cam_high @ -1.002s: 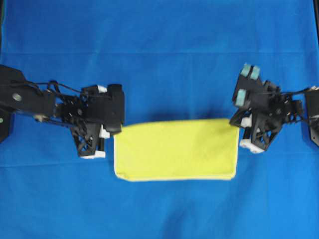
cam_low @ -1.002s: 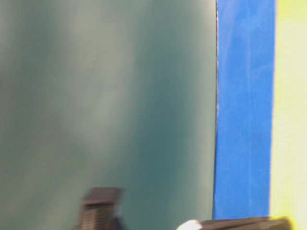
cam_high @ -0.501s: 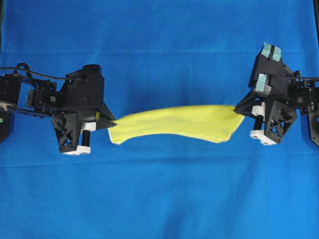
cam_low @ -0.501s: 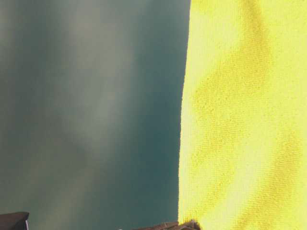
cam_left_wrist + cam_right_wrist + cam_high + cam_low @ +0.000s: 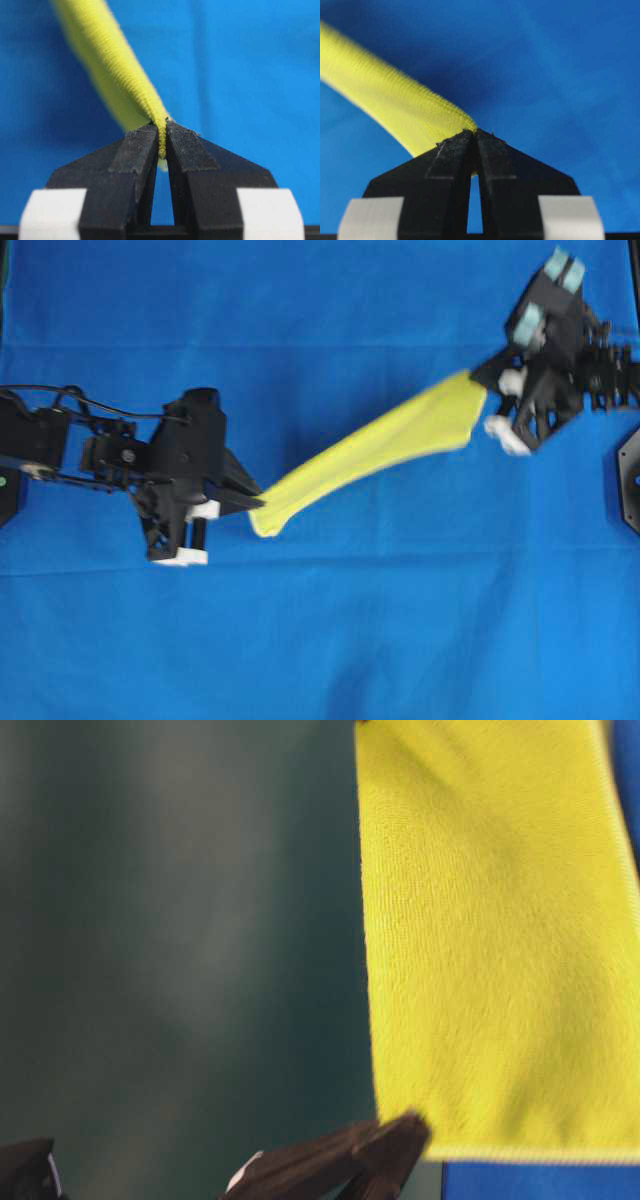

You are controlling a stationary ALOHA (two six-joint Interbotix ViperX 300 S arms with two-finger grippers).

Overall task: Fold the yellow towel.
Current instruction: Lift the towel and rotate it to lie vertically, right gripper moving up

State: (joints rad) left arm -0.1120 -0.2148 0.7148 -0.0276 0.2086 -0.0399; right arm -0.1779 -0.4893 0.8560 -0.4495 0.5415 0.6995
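The yellow towel (image 5: 375, 445) hangs in the air, folded in half and stretched taut between both grippers, running diagonally from lower left to upper right above the blue cloth. My left gripper (image 5: 258, 504) is shut on its lower left corner; the wrist view shows the folded edge (image 5: 120, 75) pinched between the black fingertips (image 5: 142, 145). My right gripper (image 5: 484, 371) is shut on the upper right corner, with the towel (image 5: 390, 100) trailing away to the left. In the table-level view the towel (image 5: 500, 940) hangs as a flat sheet, its hem at the bottom.
A large blue cloth (image 5: 320, 640) covers the whole table. The left arm (image 5: 90, 450) reaches in from the left edge, the right arm (image 5: 590, 370) from the upper right. A black mount (image 5: 630, 475) sits at the right edge.
Both grippers lifted the half-folded towel off the blue cloth. The right gripper then swung toward the far right corner while the left moved slightly right, turning the towel diagonal.
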